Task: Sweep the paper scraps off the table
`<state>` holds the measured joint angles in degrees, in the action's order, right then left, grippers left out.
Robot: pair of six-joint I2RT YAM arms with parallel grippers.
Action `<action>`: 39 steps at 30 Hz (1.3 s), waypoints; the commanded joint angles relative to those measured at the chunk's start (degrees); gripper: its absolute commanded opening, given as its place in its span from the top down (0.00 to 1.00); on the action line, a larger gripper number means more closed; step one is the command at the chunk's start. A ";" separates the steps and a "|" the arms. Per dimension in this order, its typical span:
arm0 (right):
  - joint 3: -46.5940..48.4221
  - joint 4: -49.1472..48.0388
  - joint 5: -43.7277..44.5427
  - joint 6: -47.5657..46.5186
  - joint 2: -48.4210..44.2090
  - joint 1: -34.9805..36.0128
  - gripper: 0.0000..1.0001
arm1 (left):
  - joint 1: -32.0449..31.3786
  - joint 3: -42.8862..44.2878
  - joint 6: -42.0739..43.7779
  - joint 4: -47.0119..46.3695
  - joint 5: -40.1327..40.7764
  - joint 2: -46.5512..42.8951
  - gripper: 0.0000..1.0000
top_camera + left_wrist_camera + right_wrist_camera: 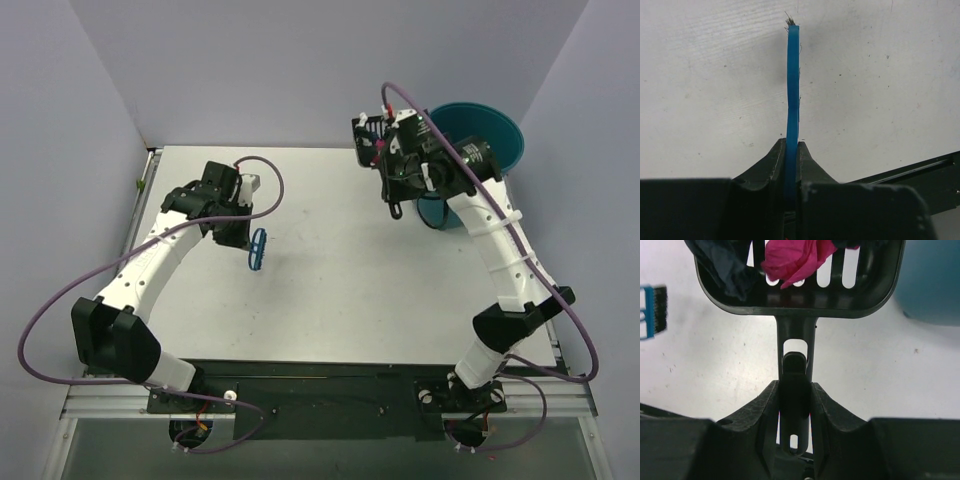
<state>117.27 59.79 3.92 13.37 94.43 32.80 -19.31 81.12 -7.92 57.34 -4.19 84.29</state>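
Note:
My left gripper [243,232] is shut on the small blue hand brush [258,250] and holds it over the left middle of the white table [330,290]. In the left wrist view the jaws [792,150] clamp the brush's thin blue handle [792,85]. My right gripper [398,172] is shut on the handle of the black slotted scoop [370,132], held at the table's back right beside the teal bin [480,140]. In the right wrist view [795,387] the scoop [800,302] carries paper scraps, a pink one [795,260] and a dark one [725,265]. No loose scraps show on the table.
The teal round bin [930,280] stands at the back right corner, just right of the scoop. The brush head [650,310] shows at the right wrist view's left edge. Metal rails [145,190] border the table, and purple cables loop off both arms.

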 commanded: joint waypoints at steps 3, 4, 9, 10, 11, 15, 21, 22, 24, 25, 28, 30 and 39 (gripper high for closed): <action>15.25 8.77 -9.08 2.80 6.63 -9.49 1.00 | 0.41 -4.92 0.72 -6.10 -2.67 -2.55 1.00; 15.35 8.07 -10.59 3.68 6.90 -12.20 1.00 | 0.41 -5.70 0.72 -6.45 -2.76 -2.55 1.00; 10.02 -1.31 -22.89 8.69 6.21 -21.70 1.00 | 0.41 -8.26 0.63 -8.30 -3.11 -3.34 1.00; 8.17 -3.78 -25.87 10.78 4.90 -22.94 1.00 | 0.41 -8.96 0.72 -8.82 -3.11 -3.34 1.00; 5.28 -7.54 -27.72 11.50 4.27 -24.52 1.00 | 0.41 -9.22 0.72 -9.00 -2.94 -3.43 1.00; -6.15 -22.22 -34.67 17.91 -0.65 -29.53 1.00 | 0.41 -10.37 1.16 -9.79 -2.23 -3.43 1.00; -24.94 -48.82 -43.90 35.37 -7.85 -36.47 1.00 | 0.50 -11.86 1.33 -11.29 -2.76 -3.26 1.00; -29.43 -56.63 -45.74 37.50 -9.34 -37.27 1.00 | 0.59 -12.04 1.33 -11.46 -2.58 -3.26 1.00; -33.84 -65.98 -47.59 43.48 -10.41 -38.77 1.00 | 1.03 -12.30 1.33 -11.90 -2.76 -3.61 1.00; -35.08 -68.03 -47.95 46.81 -10.58 -39.64 1.00 | 1.38 -12.56 1.33 -12.25 -2.84 -3.69 1.00; -40.26 -81.96 -50.32 54.64 -10.24 -40.53 1.00 | 1.73 -13.01 1.33 -12.69 -3.02 -4.22 1.00; -43.77 -93.63 -50.94 62.01 -9.88 -41.23 1.00 | 1.82 -13.53 1.24 -13.13 -3.20 -4.57 1.00; -51.61 -139.56 -48.50 97.88 -0.84 -42.38 1.00 | 1.91 -15.29 1.24 -14.63 -3.37 -6.33 1.00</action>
<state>67.55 -49.41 -45.43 91.61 90.45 -8.69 -17.78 65.95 -7.05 46.02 -6.46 80.53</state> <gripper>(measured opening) 0.227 0.151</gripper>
